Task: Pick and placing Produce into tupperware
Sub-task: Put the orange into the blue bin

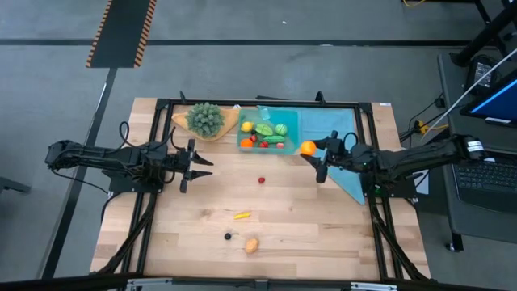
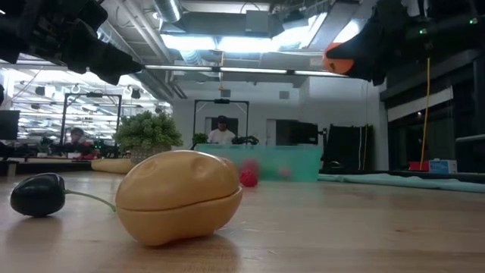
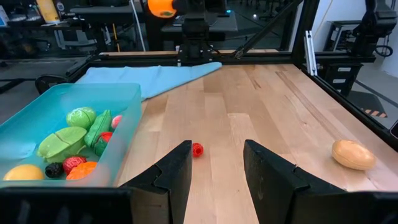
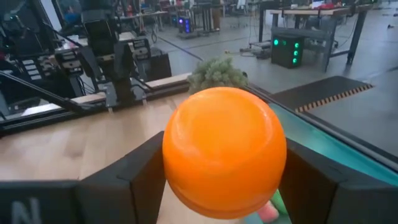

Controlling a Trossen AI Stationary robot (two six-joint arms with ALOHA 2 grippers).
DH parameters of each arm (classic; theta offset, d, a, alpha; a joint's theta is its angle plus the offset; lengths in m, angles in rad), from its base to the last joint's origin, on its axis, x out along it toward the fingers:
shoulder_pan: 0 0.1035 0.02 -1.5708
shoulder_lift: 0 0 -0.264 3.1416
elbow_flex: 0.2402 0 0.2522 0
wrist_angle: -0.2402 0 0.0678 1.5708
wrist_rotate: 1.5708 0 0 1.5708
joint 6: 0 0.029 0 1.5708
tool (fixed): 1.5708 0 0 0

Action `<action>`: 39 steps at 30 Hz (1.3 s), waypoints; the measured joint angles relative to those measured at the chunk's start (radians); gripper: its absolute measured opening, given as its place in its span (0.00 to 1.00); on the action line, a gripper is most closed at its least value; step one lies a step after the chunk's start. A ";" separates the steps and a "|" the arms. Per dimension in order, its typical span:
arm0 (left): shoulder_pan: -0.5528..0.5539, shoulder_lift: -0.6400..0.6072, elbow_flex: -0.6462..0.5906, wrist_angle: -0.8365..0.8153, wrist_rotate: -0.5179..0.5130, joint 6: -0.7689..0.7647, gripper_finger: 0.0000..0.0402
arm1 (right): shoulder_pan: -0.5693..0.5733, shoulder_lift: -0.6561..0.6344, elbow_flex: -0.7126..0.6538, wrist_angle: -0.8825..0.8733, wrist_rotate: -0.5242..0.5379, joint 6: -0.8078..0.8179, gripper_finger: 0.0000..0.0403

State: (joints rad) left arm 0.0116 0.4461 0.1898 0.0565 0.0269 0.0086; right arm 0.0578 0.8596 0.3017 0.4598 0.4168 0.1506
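R gripper (image 1: 313, 150) clamps 1 orange (image 1: 307, 147); L gripper (image 1: 202, 164) apart; approx. 4 produce (image 1: 251, 245) loose.

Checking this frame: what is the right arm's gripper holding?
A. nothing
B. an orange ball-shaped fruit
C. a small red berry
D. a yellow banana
B: the right gripper has its jaws closed on a round orange fruit raised above the table next to the teal container, while the small red fruit lies loose on the wood.
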 joint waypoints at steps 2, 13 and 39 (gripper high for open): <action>0.000 0.000 0.000 0.000 0.000 0.000 0.34 | 0.000 -0.020 0.000 -0.021 0.000 -0.003 0.62; 0.000 0.000 0.000 0.000 0.000 0.000 0.34 | 0.000 -0.077 0.000 -0.070 0.000 -0.028 0.62; 0.000 0.000 0.000 -0.001 0.000 0.001 0.34 | -0.145 -0.013 0.395 -0.615 -0.177 -0.081 0.62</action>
State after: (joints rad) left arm 0.0116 0.4461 0.1898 0.0551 0.0273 0.0097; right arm -0.0870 0.8469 0.6972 -0.1551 0.2399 0.0699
